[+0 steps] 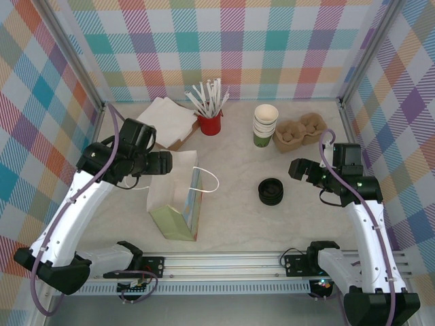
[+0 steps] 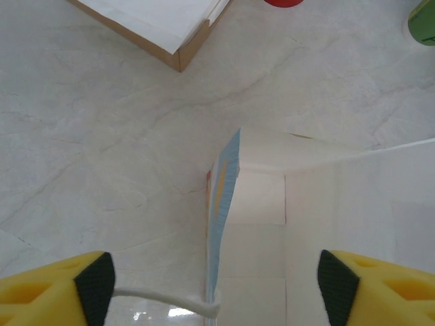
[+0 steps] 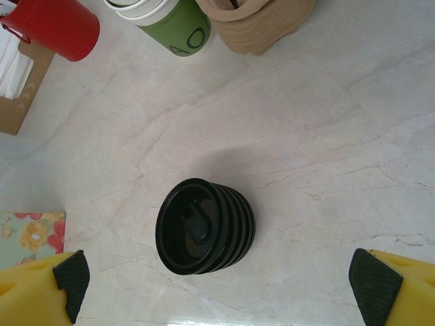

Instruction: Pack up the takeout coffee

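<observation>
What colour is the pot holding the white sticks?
The pot is red, clearest in the top external view.

Bag (image 1: 178, 204) left of lids (image 1: 270, 191); cup stack (image 1: 265, 125) behind them, seemingly touching carrier (image 1: 299, 132).

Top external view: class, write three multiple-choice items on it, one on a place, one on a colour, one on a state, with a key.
1. The stack of black lids stands: A on the table between the paper bag and the right gripper; B inside the bag; C on the bag.
2. The cup holding the white straws is: A blue; B black; C red.
3. The right gripper is: A shut on a lid; B open; C shut on a straw.
Key: A, bare table lies around the lids; C, its wall is red; B, it stands wide apart with nothing in it.
</observation>
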{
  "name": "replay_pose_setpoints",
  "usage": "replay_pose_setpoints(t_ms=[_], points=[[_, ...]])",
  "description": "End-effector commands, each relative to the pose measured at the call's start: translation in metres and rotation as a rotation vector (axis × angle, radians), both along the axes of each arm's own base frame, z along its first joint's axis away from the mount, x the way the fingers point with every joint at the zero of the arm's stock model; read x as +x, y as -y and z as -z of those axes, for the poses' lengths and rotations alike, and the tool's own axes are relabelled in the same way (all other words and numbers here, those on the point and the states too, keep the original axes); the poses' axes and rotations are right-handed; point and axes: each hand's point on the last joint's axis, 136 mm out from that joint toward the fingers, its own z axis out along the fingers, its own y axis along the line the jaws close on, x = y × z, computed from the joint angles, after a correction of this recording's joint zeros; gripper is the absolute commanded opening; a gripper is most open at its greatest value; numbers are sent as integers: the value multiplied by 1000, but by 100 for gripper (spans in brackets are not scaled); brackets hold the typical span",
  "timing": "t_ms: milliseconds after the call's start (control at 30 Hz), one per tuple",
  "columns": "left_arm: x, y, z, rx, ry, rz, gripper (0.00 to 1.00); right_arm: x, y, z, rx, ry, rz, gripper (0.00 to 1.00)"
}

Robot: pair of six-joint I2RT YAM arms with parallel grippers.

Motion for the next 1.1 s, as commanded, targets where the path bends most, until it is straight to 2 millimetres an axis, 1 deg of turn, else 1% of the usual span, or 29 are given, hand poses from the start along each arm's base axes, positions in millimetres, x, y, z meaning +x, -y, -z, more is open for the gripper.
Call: replay_pose_setpoints(t_ms=[0, 167, 267, 400, 533, 633, 667, 767, 867, 1000, 1067], points=[[5, 4, 4, 1, 8, 2, 73, -4, -1, -3, -4, 4, -16, 100], [4, 4, 17, 1, -16, -7, 62, -3, -1, -1, -8, 1, -21, 100], [5, 6, 21, -7, -21, -10, 52, -2, -1, 0, -8, -1, -21, 100], [5, 6, 25, -10, -25, -13, 34, -2, 0, 1, -14, -1, -20, 100], [6, 3, 19, 1, -11, -26, 17, -3, 2, 0, -24, 1, -17, 100], [8, -3, 4, 24, 24, -36, 2, -4, 2, 1, -31, 0, -21, 100], [9, -6, -2, 33, 39, -36, 0, -5, 3, 1, -33, 0, -20, 100], [12, -16, -23, 64, 75, -40, 0, -5, 4, 0, -41, 0, -20, 100], [16, -32, -41, 82, 95, -51, 0, -5, 4, 1, -44, -2, -24, 100], [26, -63, -63, 112, 130, -94, 0, -5, 4, 2, -48, -4, -30, 100], [33, -78, -70, 105, 135, -118, 0, -4, 3, 2, -51, -6, -35, 100]])
